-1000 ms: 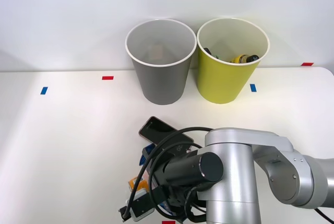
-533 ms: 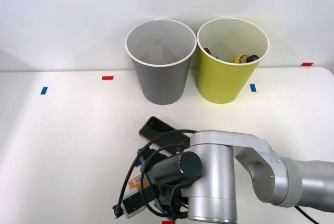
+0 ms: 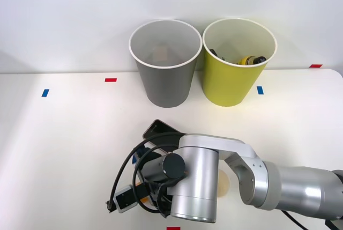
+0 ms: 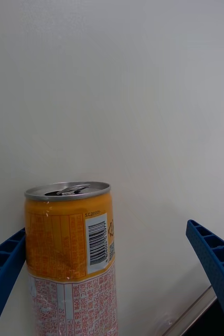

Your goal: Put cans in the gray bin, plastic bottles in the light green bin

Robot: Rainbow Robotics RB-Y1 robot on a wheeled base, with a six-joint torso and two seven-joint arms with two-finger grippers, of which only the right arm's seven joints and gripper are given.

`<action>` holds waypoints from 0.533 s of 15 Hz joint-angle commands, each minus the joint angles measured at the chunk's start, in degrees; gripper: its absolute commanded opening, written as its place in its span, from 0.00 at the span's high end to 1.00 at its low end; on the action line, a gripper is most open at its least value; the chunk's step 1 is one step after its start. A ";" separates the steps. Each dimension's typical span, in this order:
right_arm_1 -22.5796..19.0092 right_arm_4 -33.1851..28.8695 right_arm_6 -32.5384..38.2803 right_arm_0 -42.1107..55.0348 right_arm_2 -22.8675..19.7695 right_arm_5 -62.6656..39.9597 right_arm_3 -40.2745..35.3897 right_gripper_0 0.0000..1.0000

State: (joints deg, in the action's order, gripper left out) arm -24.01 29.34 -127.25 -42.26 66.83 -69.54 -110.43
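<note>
Right wrist view, claw (image 4: 112, 273) wide open, can (image 4: 72, 257) upright against one blue finger (image 4: 1, 265).

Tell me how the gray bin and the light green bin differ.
The gray bin stands left of the light green bin. Their walls are gray versus yellow-green. In the front view the green bin holds some items, one of them yellow, while the gray bin looks nearly empty. Both are round, tapered, white-rimmed, upright and about the same size.
</note>
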 commanded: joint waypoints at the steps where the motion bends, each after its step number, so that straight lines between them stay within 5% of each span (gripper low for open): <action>1: -0.51 0.01 -0.28 -0.80 0.76 -0.07 0.12 0.00; 6: -0.68 -2.10 -0.72 -0.80 2.43 -0.69 0.21 0.00; 7: -0.68 -2.10 -0.72 -0.89 2.60 -0.69 0.12 0.12; 8: -0.60 -2.10 -0.72 -0.89 2.60 -0.69 0.12 0.50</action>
State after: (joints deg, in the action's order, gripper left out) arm -24.67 27.33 -127.95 -43.13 69.32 -70.19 -110.29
